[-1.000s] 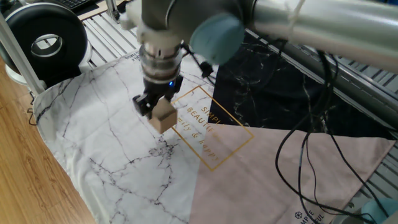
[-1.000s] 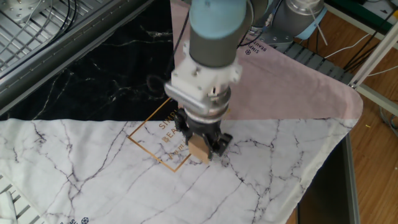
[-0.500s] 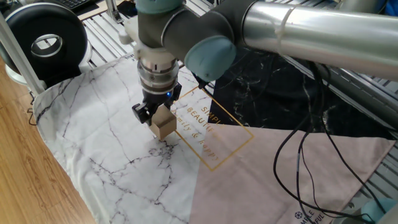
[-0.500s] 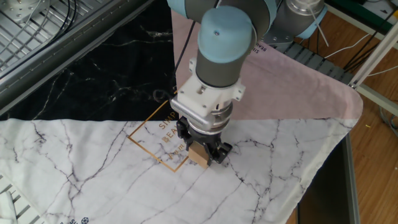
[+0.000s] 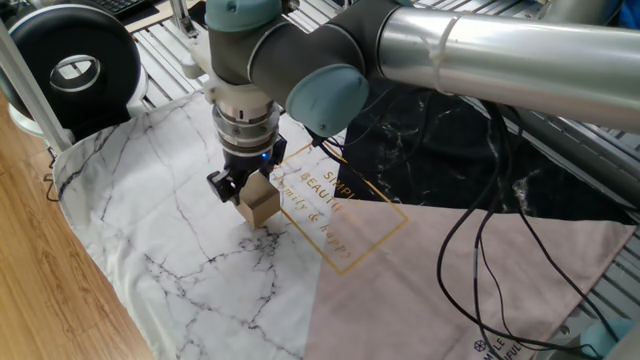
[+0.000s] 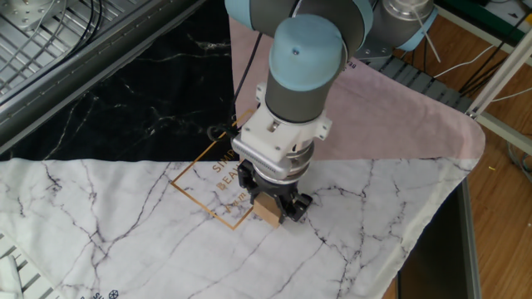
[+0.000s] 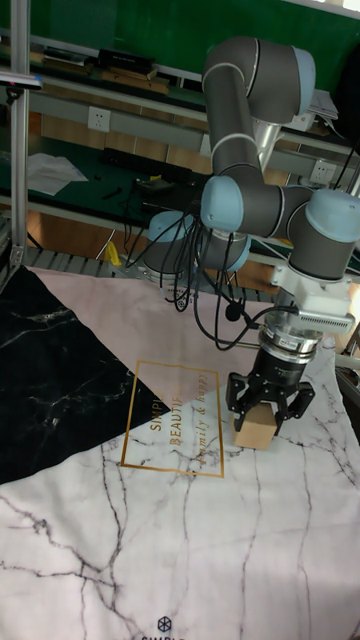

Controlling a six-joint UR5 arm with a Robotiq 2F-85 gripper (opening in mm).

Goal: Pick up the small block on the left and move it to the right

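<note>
1. We see the tabletop (image 7: 40, 215) spread with a patchwork cloth (image 5: 150, 220) of white marble, black marble and pink panels. It lies flat under the pincer, giving the block an even surface to come down on.

2. The arm (image 7: 255, 120) folds down from above so its wrist points straight at the cloth. We take this upright pose as chosen to keep the load level and the approach vertical.

3. A gold-lined square with lettering (image 7: 175, 420) sits just beside the pincer, at the meeting of the three panels. The pincer is over the white marble panel next to it.

4. The pincer (image 6: 271, 202) is clenched on the small block (image 5: 259, 204), one dark finger on each of two opposite faces. That squeeze across flat, parallel sides is what we judge keeps the cube from twisting.

5. The small block hangs between the fingers, its lower part clear below them. Its bottom looks very close to the cloth, but we cannot tell whether it touches. We judge this as the lowering step, with release not yet made.
</note>
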